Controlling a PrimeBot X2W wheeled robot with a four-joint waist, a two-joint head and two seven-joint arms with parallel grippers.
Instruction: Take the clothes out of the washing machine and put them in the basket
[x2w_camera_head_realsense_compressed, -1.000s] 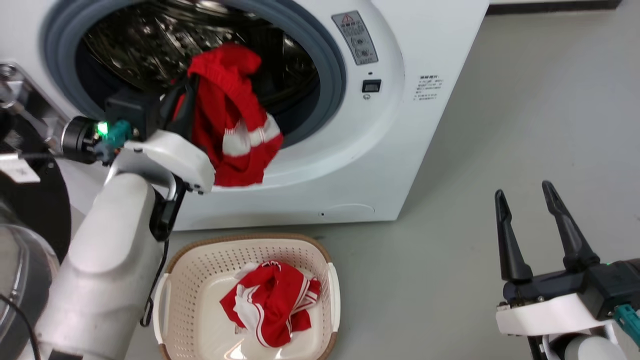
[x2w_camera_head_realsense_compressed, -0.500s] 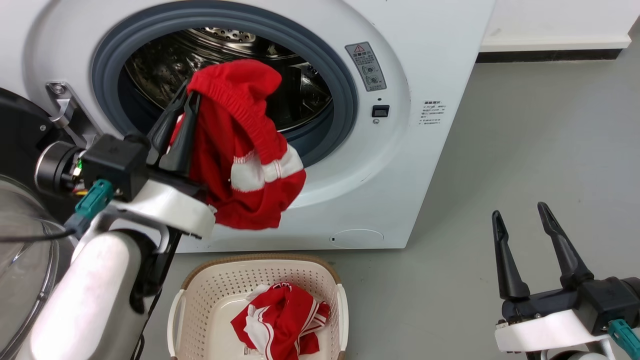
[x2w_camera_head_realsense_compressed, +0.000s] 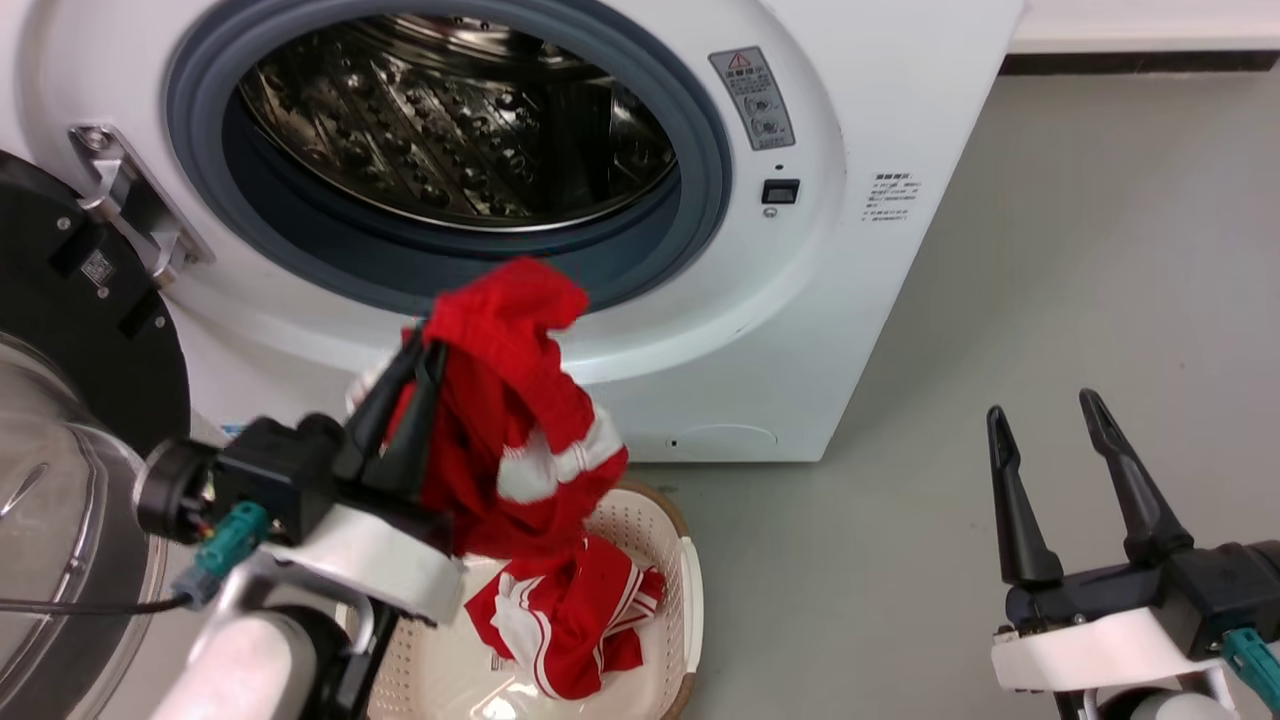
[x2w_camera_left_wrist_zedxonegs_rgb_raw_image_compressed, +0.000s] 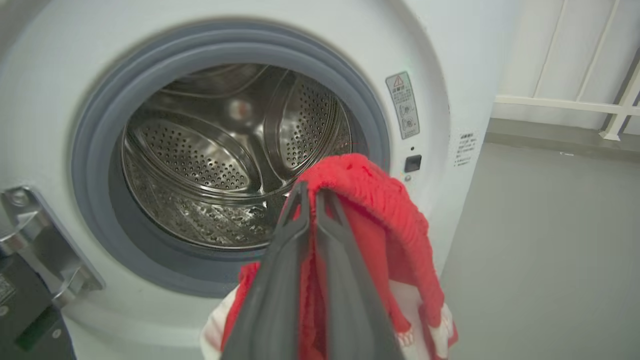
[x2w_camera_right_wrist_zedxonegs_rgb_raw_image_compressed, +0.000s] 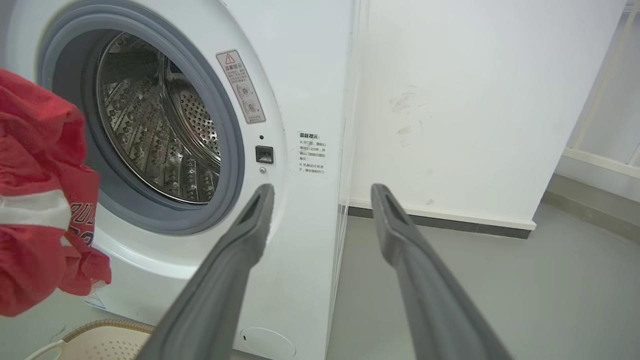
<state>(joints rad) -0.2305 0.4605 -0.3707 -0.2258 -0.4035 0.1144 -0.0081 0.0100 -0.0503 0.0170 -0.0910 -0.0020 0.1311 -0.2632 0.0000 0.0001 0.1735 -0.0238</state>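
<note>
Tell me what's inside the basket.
A crumpled red-and-white garment lies on the basket floor. The left gripper, shut on a hanging red garment, and its arm hide the basket's left half.

I am viewing my left gripper (x2w_camera_left_wrist_zedxonegs_rgb_raw_image_compressed: 310, 189), its two dark fingers pinching together on a red garment (x2w_camera_left_wrist_zedxonegs_rgb_raw_image_compressed: 385, 205) that is draping over their right side. Behind, the white washing machine (x2w_camera_left_wrist_zedxonegs_rgb_raw_image_compressed: 445, 100) is showing its grey-rimmed porthole and perforated steel drum (x2w_camera_left_wrist_zedxonegs_rgb_raw_image_compressed: 200, 165), with a metal hinge (x2w_camera_left_wrist_zedxonegs_rgb_raw_image_compressed: 30, 235) sitting lower left and grey floor (x2w_camera_left_wrist_zedxonegs_rgb_raw_image_compressed: 550, 250) lying to the right.
</note>
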